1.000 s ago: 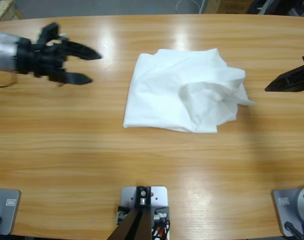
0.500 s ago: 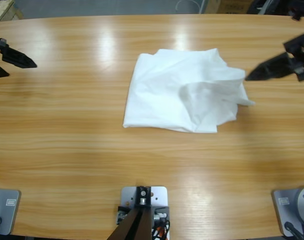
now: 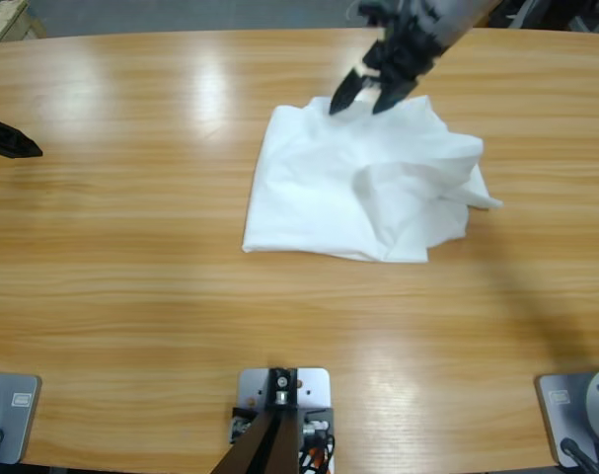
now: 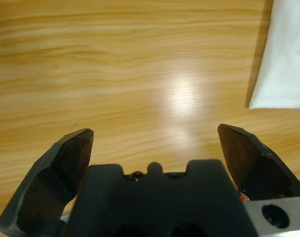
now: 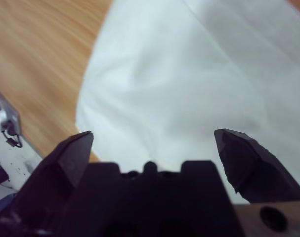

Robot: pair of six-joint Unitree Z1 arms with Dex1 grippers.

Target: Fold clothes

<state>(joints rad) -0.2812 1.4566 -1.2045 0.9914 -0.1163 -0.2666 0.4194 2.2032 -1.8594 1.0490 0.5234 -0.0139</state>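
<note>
A white T-shirt (image 3: 348, 188) lies crumpled in a rough square at the middle of the wooden table (image 3: 131, 296), with a raised fold and a loose tail on its right side. My right gripper (image 3: 356, 105) comes down from the top and hovers open over the shirt's far edge; in the right wrist view the white cloth (image 5: 189, 74) fills the space beyond its spread jaws (image 5: 152, 138). My left gripper (image 3: 23, 148) shows only as a black tip at the table's left edge. It is open (image 4: 159, 138) over bare wood, with the shirt's corner (image 4: 283, 64) at the right of that view.
Bare wood surrounds the shirt on all sides, widest to the left and toward the near edge. The table's far edge (image 3: 230, 32) runs along the top, with a pale wooden crate (image 3: 3, 15) beyond its left corner.
The right gripper swung from the table's right edge to above the shirt's far edge. The left gripper drew back from the table's left part to the left edge. The shirt has not moved.
</note>
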